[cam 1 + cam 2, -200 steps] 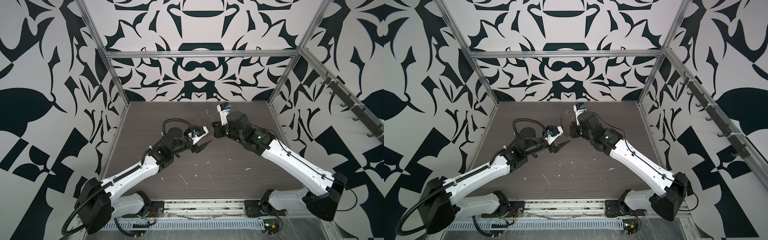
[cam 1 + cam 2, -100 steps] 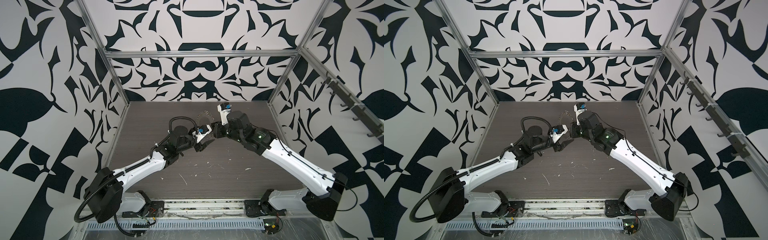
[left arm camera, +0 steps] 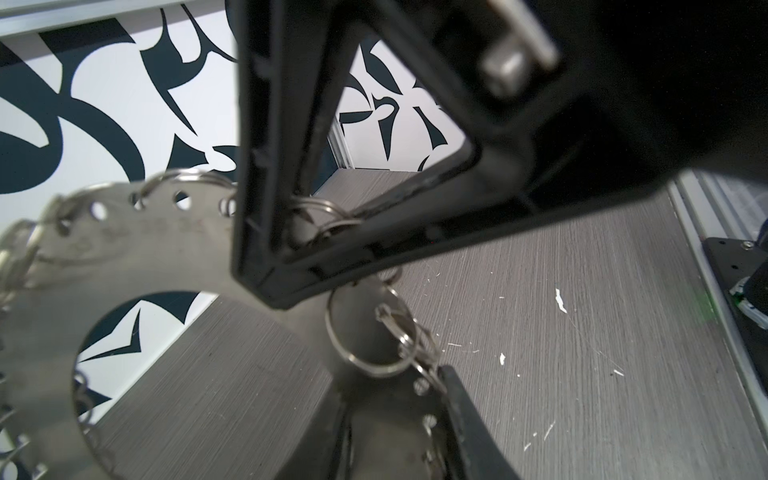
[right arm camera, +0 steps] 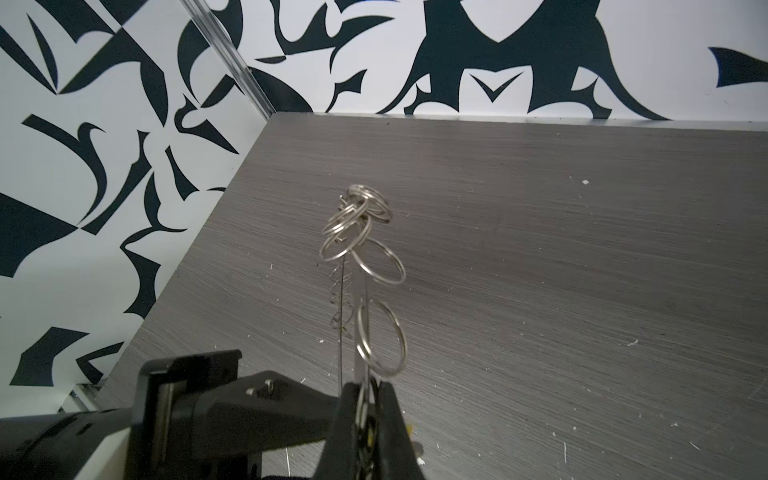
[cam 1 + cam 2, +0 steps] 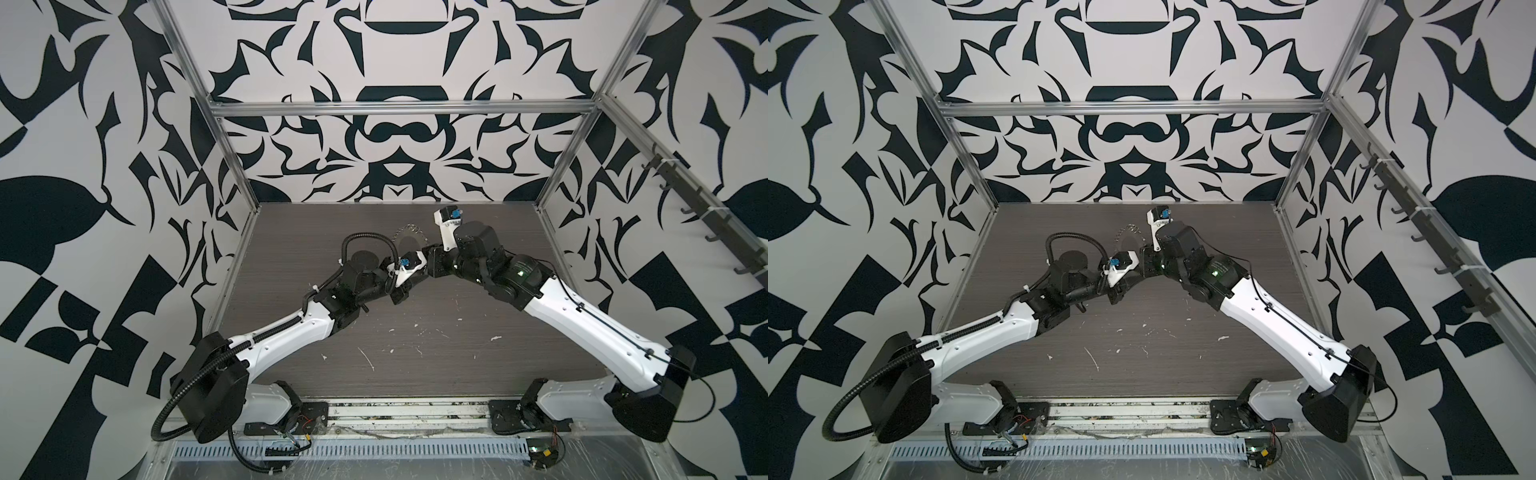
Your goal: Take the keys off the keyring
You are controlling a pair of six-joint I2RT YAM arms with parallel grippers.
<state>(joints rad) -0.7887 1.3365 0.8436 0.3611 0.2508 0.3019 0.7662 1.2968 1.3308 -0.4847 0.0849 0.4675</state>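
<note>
Above the grey table [image 4: 540, 249], the right fingers [image 4: 390, 415] pinch the silver keyring [image 3: 145, 257]

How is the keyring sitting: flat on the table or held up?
Held up. Fingers of the right gripper pinch the keyring by its edge; wall shows through its centre hole.

Tabletop [image 5: 457, 357]: dark grey wood grain, flecked with white paint flecks [image 5: 368, 358]
Walls [image 5: 399, 137]: black-and-white ornamental pattern
Frame [image 5: 399, 109]: aluminium bars
Hook rail [image 5: 698, 195]: right wall
</note>
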